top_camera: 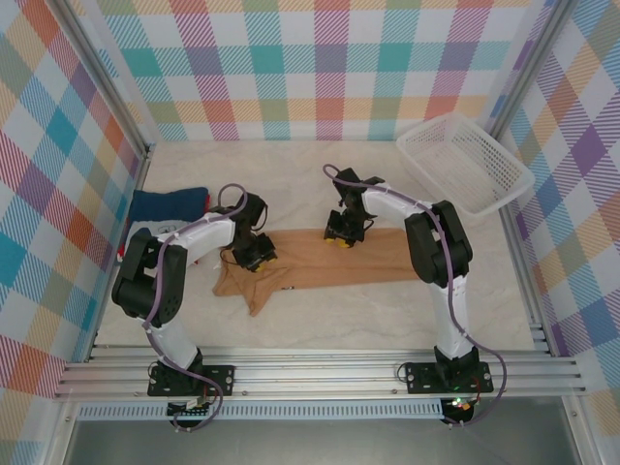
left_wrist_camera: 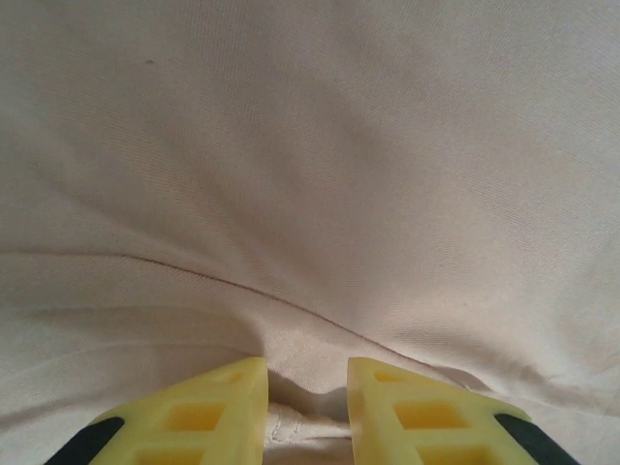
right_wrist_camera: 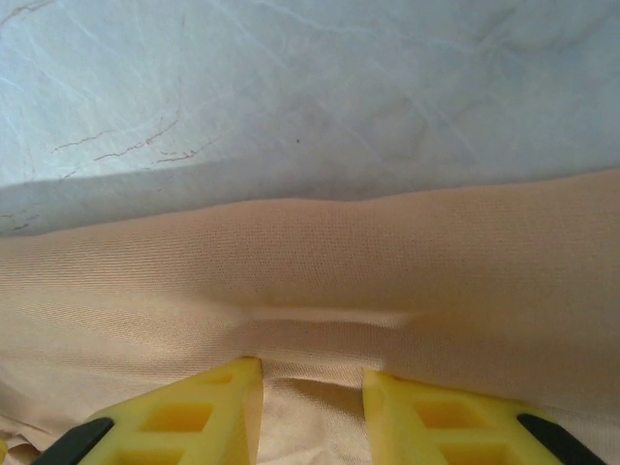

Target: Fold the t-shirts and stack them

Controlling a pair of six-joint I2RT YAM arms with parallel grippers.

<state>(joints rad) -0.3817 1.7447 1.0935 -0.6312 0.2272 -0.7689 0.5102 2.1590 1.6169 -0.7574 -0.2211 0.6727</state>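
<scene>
Tan-orange t-shirt (top_camera: 320,260) bunched between left fingers (left_wrist_camera: 208,417) and right fingers (right_wrist_camera: 194,417), neither clamped yet.

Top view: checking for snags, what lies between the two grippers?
A stretch of tan shirt spans from the left gripper to the right gripper, as the top view shows.

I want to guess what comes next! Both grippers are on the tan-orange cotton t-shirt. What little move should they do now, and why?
Probably close both on the cloth first. The left gripper and right gripper are each part open on the tan-orange cotton t-shirt, not yet gripping it, and it lies in a long strip, not yet folded short.
</scene>
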